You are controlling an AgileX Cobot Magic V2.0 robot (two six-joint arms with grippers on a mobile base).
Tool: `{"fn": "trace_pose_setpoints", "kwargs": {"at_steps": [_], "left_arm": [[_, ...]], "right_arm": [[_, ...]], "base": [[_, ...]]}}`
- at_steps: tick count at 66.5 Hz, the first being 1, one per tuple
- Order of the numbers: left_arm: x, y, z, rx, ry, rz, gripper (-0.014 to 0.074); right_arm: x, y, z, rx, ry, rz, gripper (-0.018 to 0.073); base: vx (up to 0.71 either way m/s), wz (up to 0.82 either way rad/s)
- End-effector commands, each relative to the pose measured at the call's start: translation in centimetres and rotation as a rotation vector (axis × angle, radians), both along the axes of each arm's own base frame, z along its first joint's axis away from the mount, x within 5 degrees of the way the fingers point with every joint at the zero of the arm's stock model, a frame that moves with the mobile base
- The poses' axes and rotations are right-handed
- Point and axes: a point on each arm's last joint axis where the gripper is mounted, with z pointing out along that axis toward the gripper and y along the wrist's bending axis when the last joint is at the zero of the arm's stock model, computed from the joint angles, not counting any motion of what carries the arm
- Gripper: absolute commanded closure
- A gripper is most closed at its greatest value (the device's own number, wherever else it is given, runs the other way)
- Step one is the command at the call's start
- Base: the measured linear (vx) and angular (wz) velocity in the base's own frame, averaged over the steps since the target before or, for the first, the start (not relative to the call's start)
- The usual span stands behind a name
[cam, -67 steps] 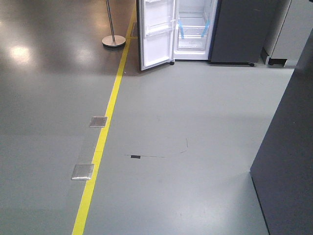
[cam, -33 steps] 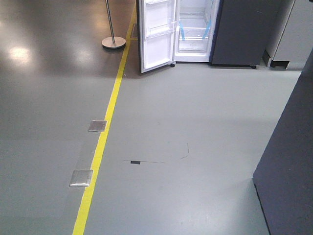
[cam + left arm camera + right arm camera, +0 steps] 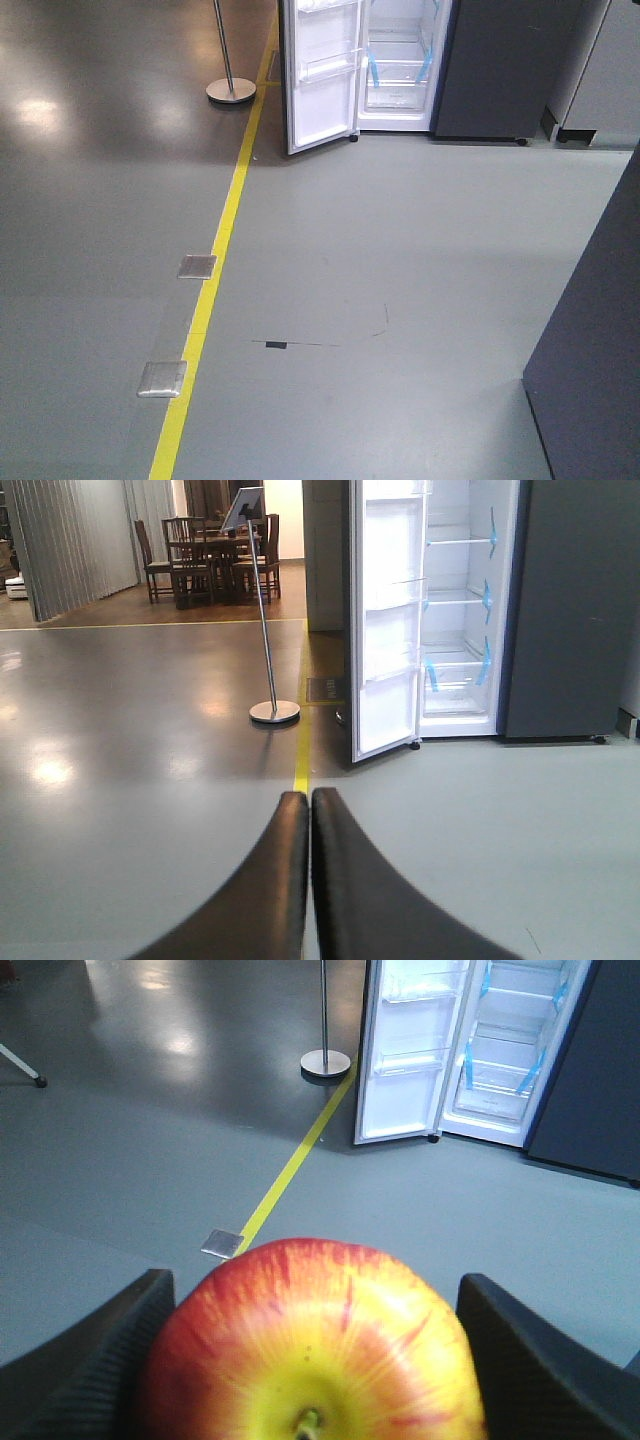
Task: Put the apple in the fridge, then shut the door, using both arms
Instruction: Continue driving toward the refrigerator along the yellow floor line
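Floor plates have slid down the front view, so the base seems to be rolling toward the fridge, whose door stands wide for loading. Right gripper is clamped on the apple, carrying it. Left gripper has its jaws pressed together, empty, probably kept free for the door.
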Motion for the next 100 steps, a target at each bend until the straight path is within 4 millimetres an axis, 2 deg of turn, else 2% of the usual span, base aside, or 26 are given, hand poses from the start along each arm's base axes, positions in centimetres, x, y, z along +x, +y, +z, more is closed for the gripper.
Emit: {"fn": "trace_pose_setpoints", "kwargs": {"at_steps": [1, 100], "left_arm": [[0.02, -0.15, 0.08, -0.002, -0.053, -0.016, 0.0604], [0.02, -0.15, 0.08, -0.002, -0.053, -0.016, 0.0604]], "right_arm": [[-0.78, -0.10, 1.86, 0.022, -0.123, -0.014, 0.0410], [-0.78, -0.10, 1.86, 0.022, -0.123, -0.014, 0.0410]], "base": [[0.11, 0.00], [0.12, 0.02]]}}
